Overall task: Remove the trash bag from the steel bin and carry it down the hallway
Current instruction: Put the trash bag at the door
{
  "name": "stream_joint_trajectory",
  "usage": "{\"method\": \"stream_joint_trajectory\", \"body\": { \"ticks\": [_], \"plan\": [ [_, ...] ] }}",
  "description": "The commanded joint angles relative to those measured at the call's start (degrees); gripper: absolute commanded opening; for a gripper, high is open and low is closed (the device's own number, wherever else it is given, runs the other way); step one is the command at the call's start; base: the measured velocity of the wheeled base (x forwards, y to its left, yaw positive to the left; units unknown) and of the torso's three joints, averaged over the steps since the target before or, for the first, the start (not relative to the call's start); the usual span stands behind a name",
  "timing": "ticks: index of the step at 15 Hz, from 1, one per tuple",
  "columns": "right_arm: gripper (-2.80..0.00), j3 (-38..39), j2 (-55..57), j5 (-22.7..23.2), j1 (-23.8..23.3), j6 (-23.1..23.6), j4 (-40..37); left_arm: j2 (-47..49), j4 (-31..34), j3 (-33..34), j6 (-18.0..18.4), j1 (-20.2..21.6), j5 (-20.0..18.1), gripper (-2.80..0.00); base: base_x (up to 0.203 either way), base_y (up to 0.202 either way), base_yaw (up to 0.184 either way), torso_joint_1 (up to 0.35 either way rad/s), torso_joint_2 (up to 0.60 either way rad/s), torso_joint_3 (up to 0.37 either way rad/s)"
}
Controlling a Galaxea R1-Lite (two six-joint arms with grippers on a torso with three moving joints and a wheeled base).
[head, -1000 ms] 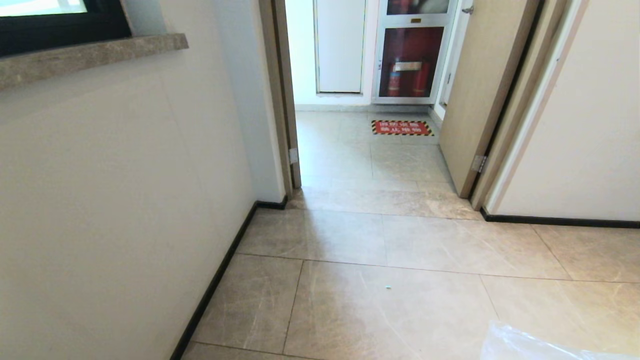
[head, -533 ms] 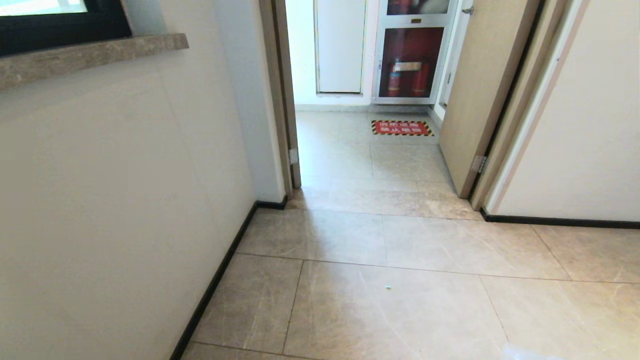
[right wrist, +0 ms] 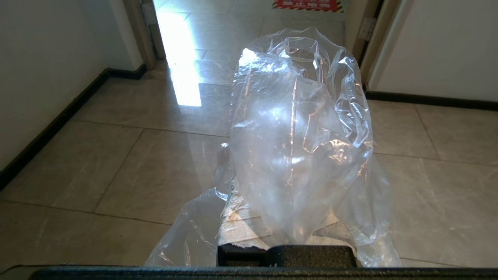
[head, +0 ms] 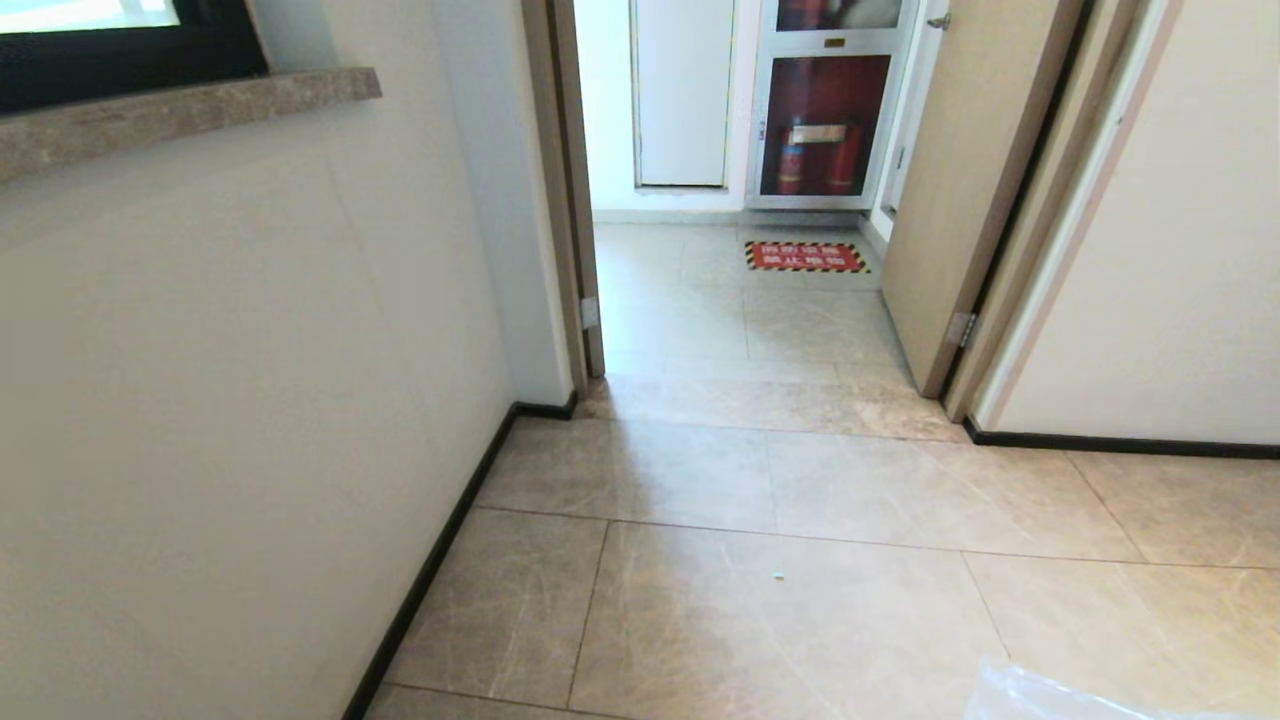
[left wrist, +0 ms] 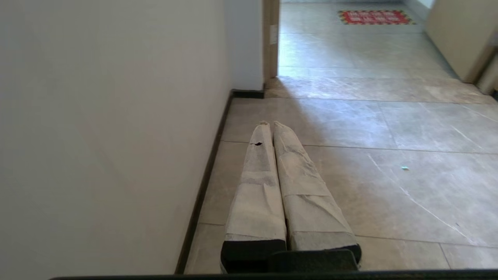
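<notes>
Pinching the trash bag [right wrist: 299,128] between pressed-together fingers, the right hand [right wrist: 268,217] holds it clear of the hallway floor [head: 780,480], doorway at twelve o'clock; left hand [left wrist: 270,124] idle, fingers together.

Daylight pours through the doorway [head: 740,200] at twelve o'clock, glaring on the glossy floor tiles [right wrist: 183,77]; the wall [head: 200,400] at nine o'clock lies shaded, straight edges bowing

Red floor sign with striped black-yellow border [head: 806,257], glass-fronted cabinet of red fire extinguishers [head: 822,125], open tan wooden door [head: 965,190], mottled stone window sill [head: 180,112].
</notes>
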State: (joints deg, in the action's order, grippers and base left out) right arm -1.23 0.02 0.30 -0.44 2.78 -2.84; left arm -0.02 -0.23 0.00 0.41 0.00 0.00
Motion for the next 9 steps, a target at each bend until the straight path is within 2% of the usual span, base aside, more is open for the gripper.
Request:
{"method": "stream_joint_trajectory", "body": {
  "ticks": [1, 7, 9],
  "plan": [
    [-2.80, 0.00, -0.02, 0.05, 0.00, 0.12, -0.06, 0.02, 0.12, 0.00, -0.06, 0.00, 0.00, -2.80, 0.004, 0.080, -0.018, 0.002, 0.01, 0.003],
    [-2.80, 0.00, -0.02, 0.05, 0.00, 0.05, -0.06, 0.02, 0.14, 0.00, 0.46, 0.00, -0.18, -2.80, 0.000, 0.179, -0.001, 0.001, 0.00, 0.002],
    [-2.80, 0.00, -0.02, 0.05, 0.00, 0.03, -0.06, 0.02, 0.19, 0.00, -0.22, 0.00, -0.09, -2.80, 0.000, 0.121, 0.003, 0.003, 0.00, 0.004]
  ]
}}
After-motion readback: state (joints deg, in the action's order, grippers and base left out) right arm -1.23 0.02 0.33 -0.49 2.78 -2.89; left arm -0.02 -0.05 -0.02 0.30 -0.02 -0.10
